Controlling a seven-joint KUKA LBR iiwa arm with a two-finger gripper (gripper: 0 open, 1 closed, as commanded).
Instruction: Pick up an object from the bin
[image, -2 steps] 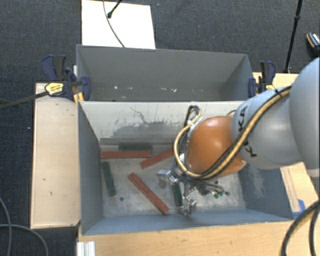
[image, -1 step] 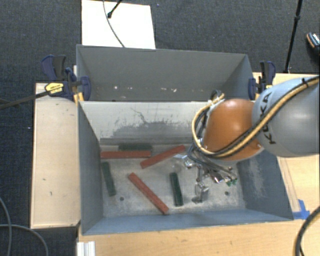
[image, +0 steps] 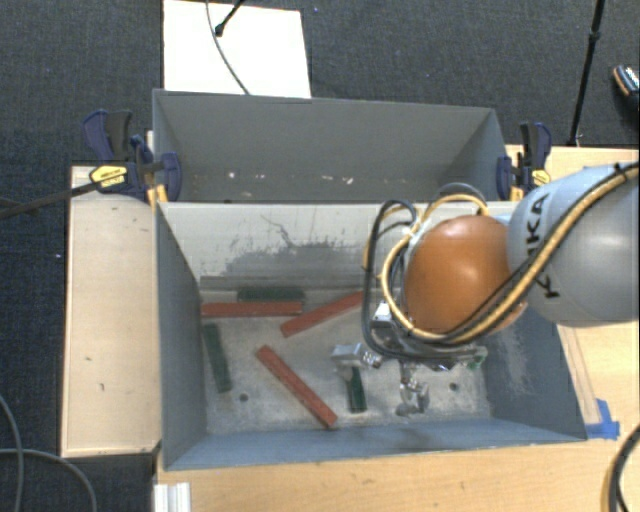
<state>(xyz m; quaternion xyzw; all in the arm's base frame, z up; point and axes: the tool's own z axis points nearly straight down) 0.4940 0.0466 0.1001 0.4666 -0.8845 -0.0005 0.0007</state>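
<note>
A grey metal bin (image: 180, 330) seen from above holds a few loose bars on its floor. The robot arm comes in over the right edge, its rounded orange wrist cover (image: 450, 272) hanging above the right half of the bin. Below it the claw (image: 409, 393) sits low, close to the floor and near the bin's near edge. Whether it is wide or narrow cannot be told from this angle. Nothing is seen held in it. The closest thing is a short dark green bar (image: 355, 390), lying right at the claw's left finger, its far end reaching under it. Further left a long red-brown bar (image: 295, 386) lies slantwise. Another red-brown bar (image: 322, 314) lies toward the far edge, and a dark green bar (image: 216, 358) lies near the left edge. To pick well, the claw would likely need to shift left until it is centred over the short green bar, straddle its narrow width and close only once fully down, keeping clear of the slanting red-brown bar.
</note>
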